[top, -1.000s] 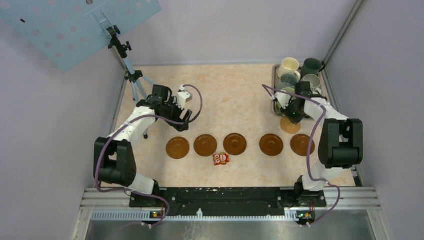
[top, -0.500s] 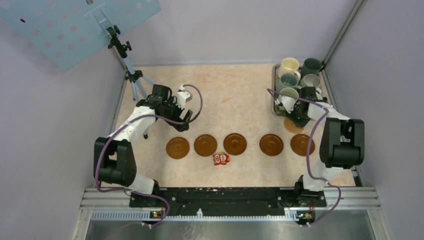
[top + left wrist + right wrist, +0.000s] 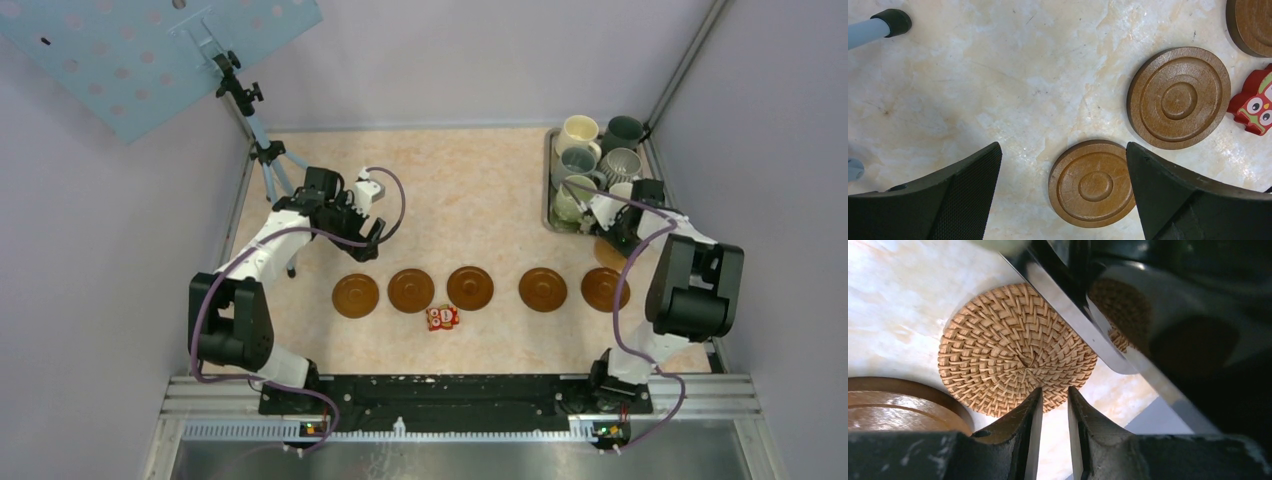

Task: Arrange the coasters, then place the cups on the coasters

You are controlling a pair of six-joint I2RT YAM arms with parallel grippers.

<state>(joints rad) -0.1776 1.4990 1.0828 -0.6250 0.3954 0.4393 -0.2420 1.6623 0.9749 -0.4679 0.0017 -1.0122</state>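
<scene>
Several brown wooden coasters (image 3: 470, 287) lie in a row across the table. My left gripper (image 3: 368, 240) hovers open behind the row's left end. In the left wrist view the gripper (image 3: 1063, 150) stands over the leftmost wooden coaster (image 3: 1093, 185), its fingers wide on either side and apart from it. My right gripper (image 3: 612, 238) is beside the tray. Its jaws (image 3: 1054, 390) are nearly shut, the tips pressed on the near rim of a woven straw coaster (image 3: 1018, 352) lying flat. Several cups (image 3: 578, 132) stand in the metal tray (image 3: 549, 180).
A red-and-white owl packet (image 3: 442, 318) lies just in front of the coaster row. A tripod (image 3: 265, 150) holding a blue perforated board (image 3: 150, 50) stands at the back left, one foot (image 3: 890, 22) near my left gripper. Enclosure walls run close on both sides.
My right gripper moved right along the tray's front, and the woven coaster slid with it. The left jaws finished opening; that arm barely moved.
</scene>
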